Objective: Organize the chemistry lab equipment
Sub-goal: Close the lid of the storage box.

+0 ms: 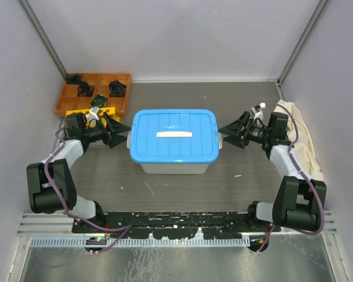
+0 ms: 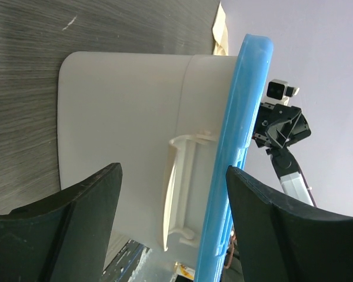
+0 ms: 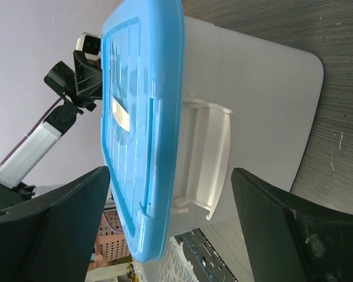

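Note:
A white plastic bin (image 1: pixel 175 165) with a blue lid (image 1: pixel 173 136) stands shut in the middle of the table. My left gripper (image 1: pixel 119 136) is open and empty, pointing at the bin's left end; in the left wrist view (image 2: pixel 173 176) the white latch handle (image 2: pixel 179 188) lies between its fingers. My right gripper (image 1: pixel 228 134) is open and empty at the bin's right end; in the right wrist view (image 3: pixel 170 176) it frames the right latch handle (image 3: pixel 206 158). A yellow strip (image 1: pixel 76 111), perhaps the tube rack, shows behind my left arm. No glassware, caps, forceps or spoon are in view.
An orange tray (image 1: pixel 63 97) of black parts sits at the back left corner. A cream-white cloth (image 1: pixel 303 138) lies along the right wall beside my right arm. Small white scraps (image 1: pixel 148 189) lie on the table in front of the bin. Walls close in on three sides.

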